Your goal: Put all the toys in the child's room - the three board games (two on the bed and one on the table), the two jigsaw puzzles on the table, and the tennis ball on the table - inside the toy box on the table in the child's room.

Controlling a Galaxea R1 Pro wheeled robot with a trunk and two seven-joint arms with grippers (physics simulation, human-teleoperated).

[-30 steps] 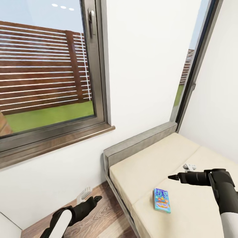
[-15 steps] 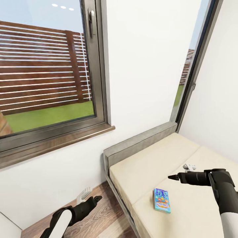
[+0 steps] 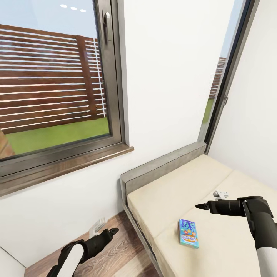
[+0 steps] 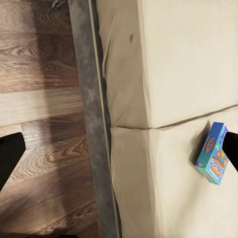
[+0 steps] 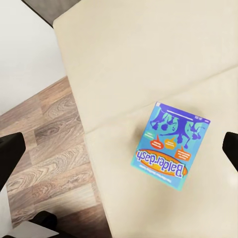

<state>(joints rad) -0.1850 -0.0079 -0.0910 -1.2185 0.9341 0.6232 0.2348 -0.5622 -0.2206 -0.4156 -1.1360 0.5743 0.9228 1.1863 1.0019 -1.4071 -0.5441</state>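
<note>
**One board game on the bed, both grippers empty**

Two grippers are in sight, and neither holds anything. The right gripper (image 3: 200, 206) hangs above the bed (image 3: 215, 177), pointing toward the left of the head view; in the right wrist view its dark fingertips (image 5: 11, 153) sit wide apart at the two edges, so the jaws are spread. The left gripper (image 3: 113, 231) hovers low over the wood-plank floor (image 3: 115, 261) beside the bed frame; its fingertips (image 4: 9, 153) are likewise far apart in the left wrist view, jaws spread.

The teal-blue board game (image 3: 188, 233) lies flat on the cream mattress, near the seam between the two cushions and close to the bed's floor-side edge. The right wrist view shows its lid, printed "Balderdash" (image 5: 171, 146). It lies below the right gripper, apart from it.

A small white piece seen against the mattress is part of the right arm's wrist.

A grey headboard (image 3: 161, 167) meets the white wall under a dark-framed window (image 3: 111, 77).
</note>
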